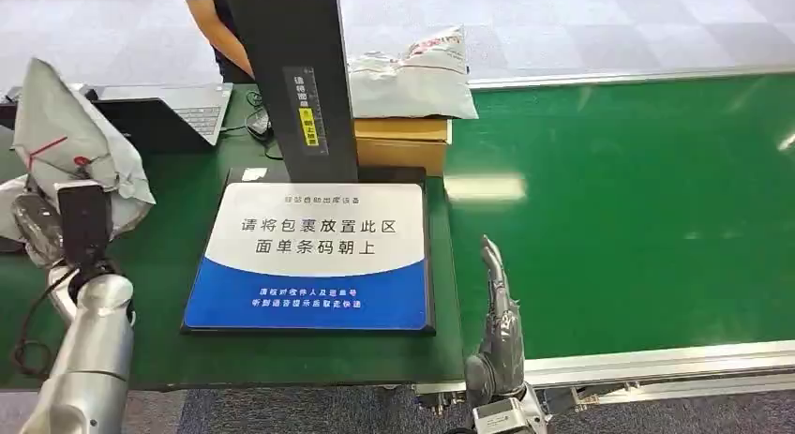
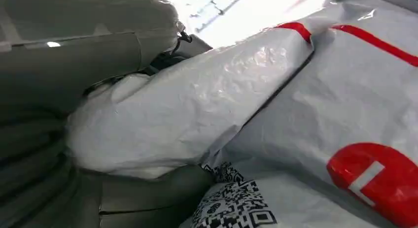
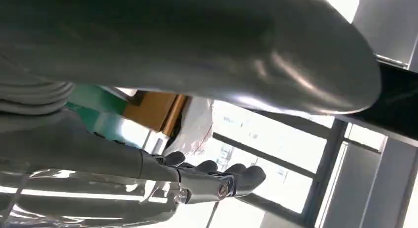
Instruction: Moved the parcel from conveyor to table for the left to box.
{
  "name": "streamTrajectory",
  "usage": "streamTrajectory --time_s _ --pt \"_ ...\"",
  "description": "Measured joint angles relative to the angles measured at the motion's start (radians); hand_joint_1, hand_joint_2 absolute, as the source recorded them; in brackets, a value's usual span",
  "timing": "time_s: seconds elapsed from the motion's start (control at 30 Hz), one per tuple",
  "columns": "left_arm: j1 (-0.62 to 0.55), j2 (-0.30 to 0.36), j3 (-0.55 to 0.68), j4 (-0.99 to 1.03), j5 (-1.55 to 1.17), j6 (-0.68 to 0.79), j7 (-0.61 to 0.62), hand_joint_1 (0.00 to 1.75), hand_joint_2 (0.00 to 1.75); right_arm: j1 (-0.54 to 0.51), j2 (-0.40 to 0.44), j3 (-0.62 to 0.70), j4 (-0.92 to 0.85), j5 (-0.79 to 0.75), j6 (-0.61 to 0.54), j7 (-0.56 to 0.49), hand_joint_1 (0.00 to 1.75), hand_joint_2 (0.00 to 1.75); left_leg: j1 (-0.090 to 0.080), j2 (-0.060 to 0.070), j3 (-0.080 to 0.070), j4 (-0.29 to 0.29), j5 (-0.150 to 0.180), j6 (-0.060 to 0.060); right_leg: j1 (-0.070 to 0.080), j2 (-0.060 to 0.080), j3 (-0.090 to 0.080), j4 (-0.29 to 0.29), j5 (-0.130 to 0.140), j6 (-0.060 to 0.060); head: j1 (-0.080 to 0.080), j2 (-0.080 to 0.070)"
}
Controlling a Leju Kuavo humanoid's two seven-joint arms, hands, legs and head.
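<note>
A grey plastic parcel [image 1: 67,139] with red markings is raised above the table's left end, and my left hand [image 1: 39,230] grips its lower part. Up close the crumpled parcel [image 2: 207,114] shows red stripes and a printed code label, with my thumb [image 2: 84,65] pressed against it. My right hand [image 1: 498,307] stands upright at the seam between the table and the green conveyor [image 1: 637,209], fingers straight and holding nothing. Those fingers [image 3: 217,181] are also extended and bare in the right wrist view.
A blue-and-white placement mat [image 1: 314,256] lies mid-table under a black scanner post [image 1: 295,78]. Behind it a second grey parcel [image 1: 412,73] rests on a cardboard box [image 1: 403,142]. A laptop [image 1: 178,111] sits at the back left, and a person [image 1: 214,22] stands behind.
</note>
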Motion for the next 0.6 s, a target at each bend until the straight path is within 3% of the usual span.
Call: streamTrajectory --time_s 0.2,0.23,0.27,0.3,0.33,0.6 --pt "-0.090 0.053 0.116 0.196 -0.100 0.023 0.065 1.69 1.75 -0.017 0.002 0.006 0.019 -0.008 -0.002 -0.004 0.00 0.00 0.001 0.000 -0.001 0.000 0.001 -0.001 0.001 0.000 -0.001 0.000 0.000 0.000 0.000 0.000" --pt "-0.107 0.055 0.138 0.221 -0.127 0.023 0.075 1.34 1.75 -0.019 0.002 0.008 0.022 -0.010 -0.003 -0.005 0.00 0.00 0.001 0.000 -0.001 0.000 0.001 -0.001 0.001 0.000 -0.001 0.000 0.000 0.000 0.000 0.000" --pt "-0.123 0.056 0.157 0.245 -0.144 0.023 0.084 0.14 1.75 -0.021 0.002 0.009 0.024 -0.011 -0.003 -0.005 0.00 0.00 0.001 0.000 -0.001 0.000 0.001 -0.001 0.001 0.000 -0.001 0.000 0.000 0.000 0.000 0.000" --pt "-0.137 0.056 0.171 0.263 -0.152 0.023 0.089 0.14 1.75 -0.023 0.002 0.010 0.026 -0.011 -0.003 -0.005 0.00 0.00 0.001 0.000 -0.001 0.000 0.001 -0.001 0.001 0.000 -0.001 0.000 0.000 0.000 0.000 0.000" --pt "-0.150 0.057 0.183 0.283 -0.161 0.023 0.093 0.00 1.75 -0.026 0.002 0.010 0.027 -0.012 -0.005 -0.005 0.00 0.00 0.001 0.000 -0.001 0.001 0.001 -0.001 0.000 0.000 -0.001 0.000 0.000 0.000 0.000 0.000" --pt "-0.293 0.060 0.206 0.438 -0.211 0.020 0.130 0.00 1.75 -0.040 0.002 0.012 0.032 -0.027 -0.023 -0.004 0.00 0.00 0.001 -0.001 -0.002 0.001 0.001 -0.001 0.001 0.000 -0.002 0.000 0.001 -0.001 0.000 0.000"
